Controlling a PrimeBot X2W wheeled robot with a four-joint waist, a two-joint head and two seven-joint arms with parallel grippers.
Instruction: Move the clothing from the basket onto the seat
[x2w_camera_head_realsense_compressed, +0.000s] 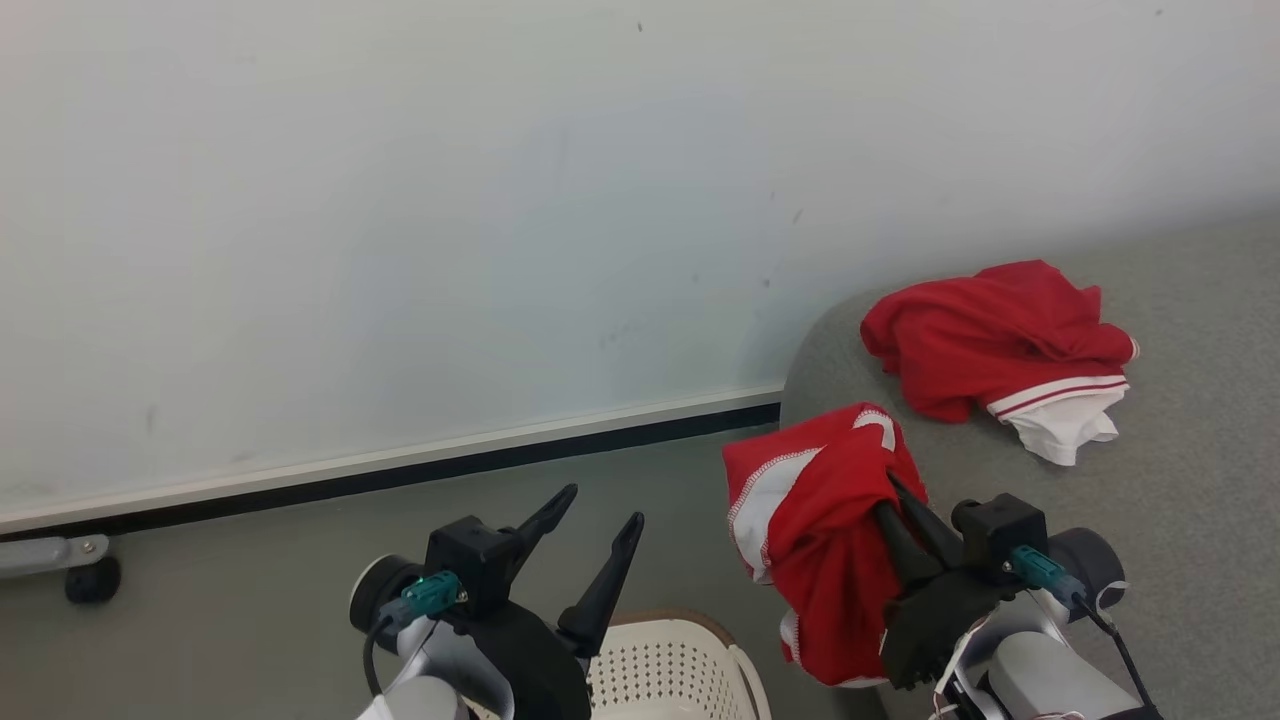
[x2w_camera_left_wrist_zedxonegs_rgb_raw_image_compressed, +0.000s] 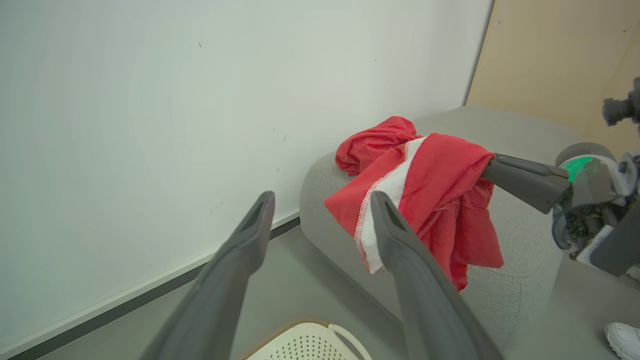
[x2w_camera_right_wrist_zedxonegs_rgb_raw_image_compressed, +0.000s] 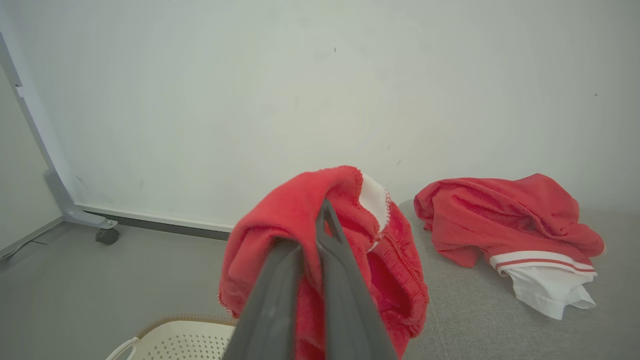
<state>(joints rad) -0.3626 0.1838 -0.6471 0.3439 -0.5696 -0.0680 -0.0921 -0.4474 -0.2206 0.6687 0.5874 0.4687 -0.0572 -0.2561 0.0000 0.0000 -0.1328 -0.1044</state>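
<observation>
One red garment (x2w_camera_head_realsense_compressed: 1000, 340) with a white striped hem lies crumpled on the grey seat (x2w_camera_head_realsense_compressed: 1180, 480); it also shows as the red garment (x2w_camera_right_wrist_zedxonegs_rgb_raw_image_compressed: 505, 220) in the right wrist view. A second red garment (x2w_camera_head_realsense_compressed: 820, 520) with a white panel hangs in the air at the seat's left end, above the floor. My right gripper (x2w_camera_head_realsense_compressed: 893, 490) is shut on this hanging garment (x2w_camera_right_wrist_zedxonegs_rgb_raw_image_compressed: 300, 220). My left gripper (x2w_camera_head_realsense_compressed: 602, 508) stands open and empty above the cream basket (x2w_camera_head_realsense_compressed: 670, 665), whose rim peeks in at the bottom. The left wrist view shows the held garment (x2w_camera_left_wrist_zedxonegs_rgb_raw_image_compressed: 440, 190) beyond my open fingers (x2w_camera_left_wrist_zedxonegs_rgb_raw_image_compressed: 400, 240).
A white wall with a dark baseboard (x2w_camera_head_realsense_compressed: 400, 470) runs behind the grey floor. A caster of a wheeled frame (x2w_camera_head_realsense_compressed: 92, 578) stands at the far left. A white shoe (x2w_camera_left_wrist_zedxonegs_rgb_raw_image_compressed: 622, 337) shows at the lower right of the left wrist view.
</observation>
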